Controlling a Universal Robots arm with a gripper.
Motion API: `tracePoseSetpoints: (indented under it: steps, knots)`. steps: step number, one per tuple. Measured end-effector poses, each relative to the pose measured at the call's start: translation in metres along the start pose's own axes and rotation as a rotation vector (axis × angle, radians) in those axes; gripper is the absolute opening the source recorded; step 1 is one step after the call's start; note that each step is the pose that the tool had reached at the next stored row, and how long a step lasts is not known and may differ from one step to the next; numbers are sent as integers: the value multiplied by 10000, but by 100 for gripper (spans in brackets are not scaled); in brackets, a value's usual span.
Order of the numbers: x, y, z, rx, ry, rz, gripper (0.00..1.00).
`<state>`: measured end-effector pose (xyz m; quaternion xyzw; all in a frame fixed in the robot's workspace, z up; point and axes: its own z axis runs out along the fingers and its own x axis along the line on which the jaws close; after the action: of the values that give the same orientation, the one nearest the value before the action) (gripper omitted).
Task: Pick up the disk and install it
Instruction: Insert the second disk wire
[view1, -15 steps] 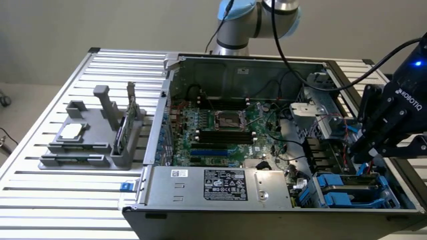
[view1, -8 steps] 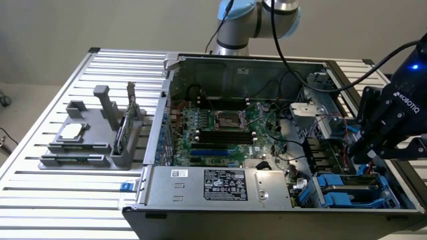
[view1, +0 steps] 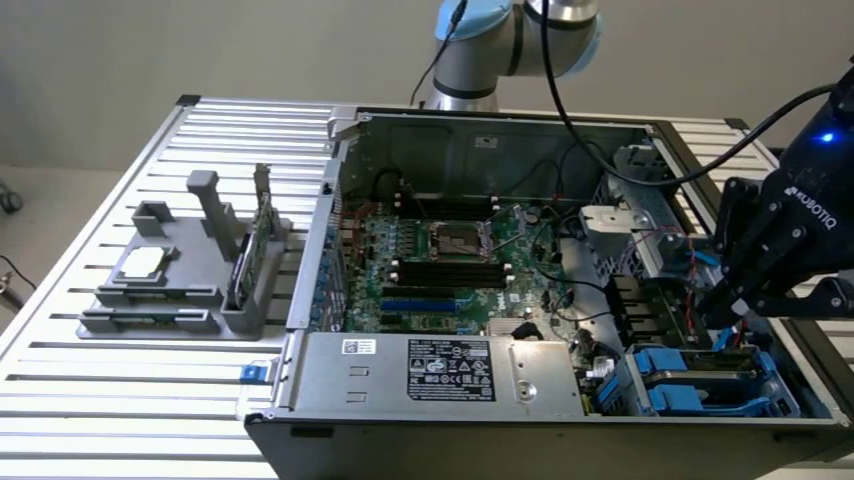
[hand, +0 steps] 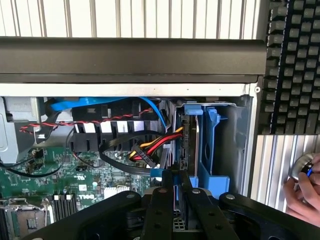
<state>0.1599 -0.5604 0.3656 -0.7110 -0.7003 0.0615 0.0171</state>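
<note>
Jaws nearly closed, the black gripper (hand: 176, 200) pinches a thin blue part at the blue drive bay (hand: 212, 145).

The gripper (view1: 721, 318) is seen in black, with white lettering on its body. The disk (hand: 190, 145) is edged by blue rails. A green motherboard (view1: 441, 262) is set in the grey case (view1: 534, 440). The power supply (view1: 441, 375) is marked by a black-and-white sticker. Red, yellow and black wires (hand: 155, 145) are shown.
</note>
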Motion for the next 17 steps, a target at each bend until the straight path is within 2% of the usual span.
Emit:
tracePoseSetpoints:
  steps: [6,12,15,17]
  knots:
    - [1,-21,9,0,1,0,16]
    - [2,-15,65,0,9,-4,16]
    - [-2,-10,94,1,59,-8,16]
    - [-8,-1,104,2,125,-17,16]
